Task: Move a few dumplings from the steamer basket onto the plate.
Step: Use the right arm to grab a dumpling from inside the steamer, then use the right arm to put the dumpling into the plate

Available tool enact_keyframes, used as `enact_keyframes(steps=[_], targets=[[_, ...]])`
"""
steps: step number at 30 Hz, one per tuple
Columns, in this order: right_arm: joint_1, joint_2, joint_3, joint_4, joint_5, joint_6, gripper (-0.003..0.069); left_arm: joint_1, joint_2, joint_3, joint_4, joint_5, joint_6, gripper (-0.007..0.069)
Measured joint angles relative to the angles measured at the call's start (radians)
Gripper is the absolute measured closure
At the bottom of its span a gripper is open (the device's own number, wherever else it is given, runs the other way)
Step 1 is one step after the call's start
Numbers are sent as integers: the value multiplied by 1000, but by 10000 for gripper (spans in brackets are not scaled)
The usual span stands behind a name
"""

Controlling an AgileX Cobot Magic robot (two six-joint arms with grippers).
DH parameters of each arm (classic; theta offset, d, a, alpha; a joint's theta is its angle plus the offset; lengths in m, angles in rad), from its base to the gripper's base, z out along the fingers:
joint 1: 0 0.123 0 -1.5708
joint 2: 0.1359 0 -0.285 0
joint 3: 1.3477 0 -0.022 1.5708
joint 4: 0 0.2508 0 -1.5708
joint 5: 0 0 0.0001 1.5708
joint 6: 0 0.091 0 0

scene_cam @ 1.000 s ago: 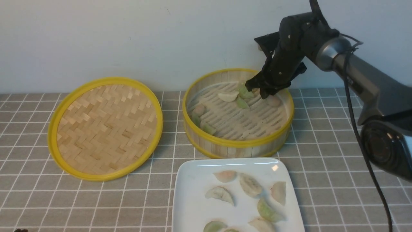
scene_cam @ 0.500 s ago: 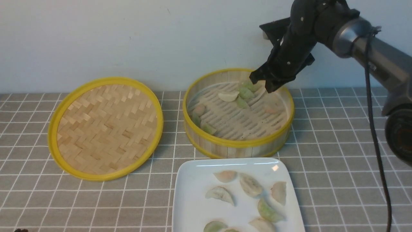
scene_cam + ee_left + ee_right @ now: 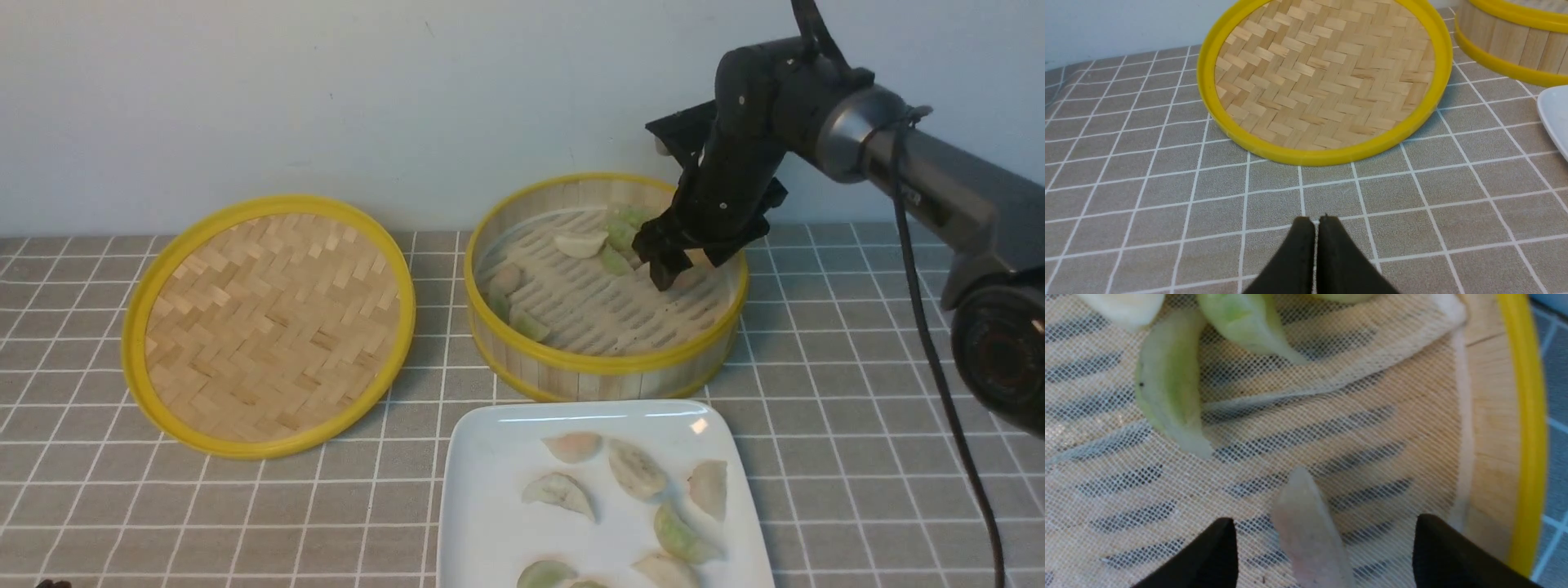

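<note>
The right gripper (image 3: 686, 268) is held wide open and empty inside the steamer basket (image 3: 604, 363), near its right wall. A pinkish dumpling (image 3: 1308, 531) is bracketed untouched between the jaws, its long axis lying across their closing line.

A grey checked tablecloth (image 3: 816, 425) carries three things: the steamer basket (image 3: 604, 371), a woven lid (image 3: 268, 325) at the basket's nine o'clock, and a white plate (image 3: 490, 506) close at its six o'clock.
</note>
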Motion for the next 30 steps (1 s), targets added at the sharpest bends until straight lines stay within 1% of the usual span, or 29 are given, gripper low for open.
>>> enact_keyframes(steps=[2, 3, 4, 5, 6, 7, 8, 11, 17, 18, 19, 21, 22, 23, 26, 27, 30], targets=[[0, 11, 0, 8, -3, -1, 172, 0, 0, 0, 0, 0, 0, 629], [0, 16, 0, 10, -3, -1, 225, 0, 0, 0, 0, 0, 0, 629], [0, 18, 0, 10, -3, -1, 246, 0, 0, 0, 0, 0, 0, 629], [0, 20, 0, 9, -1, -1, 307, 0, 0, 0, 0, 0, 0, 629], [0, 20, 0, 8, 0, -1, 399, 0, 0, 0, 0, 0, 0, 629], [0, 20, 0, 6, 0, -1, 468, 0, 0, 0, 0, 0, 0, 629], [0, 20, 0, 6, 0, -1, 502, 0, 0, 0, 0, 0, 0, 629], [0, 14, 1, 15, 0, 2, 480, 0, 0, 0, 0, 0, 0, 629], [-1, -103, 39, 62, 4, 19, 480, 0, 0, 0, 0, 0, 0, 629], [-1, -150, 69, 87, 3, 22, 480, 0, 0, 0, 0, 0, 0, 629], [0, -250, 150, 138, 1, 24, 480, 0, 0, 0, 0, 0, 0, 629], [4, -298, 208, 159, -1, 24, 480, 0, 0, 0, 0, 0, 0, 629], [18, -393, 300, 193, -3, 21, 480, 0, 0, 0, 0, 0, 0, 629], [21, -415, 327, 201, -3, 21, 480, 0, 0, 0, 0, 0, 0, 629], [81, -535, 525, 261, -2, 18, 480, 0, 0, 0, 0, 0, 0, 629], [130, -569, 625, 288, -2, 12, 480, 0, 0, 0, 0, 0, 0, 629], [222, -580, 751, 304, -3, -7, 480, 0, 0, 0, 0, 0, 0, 629]])
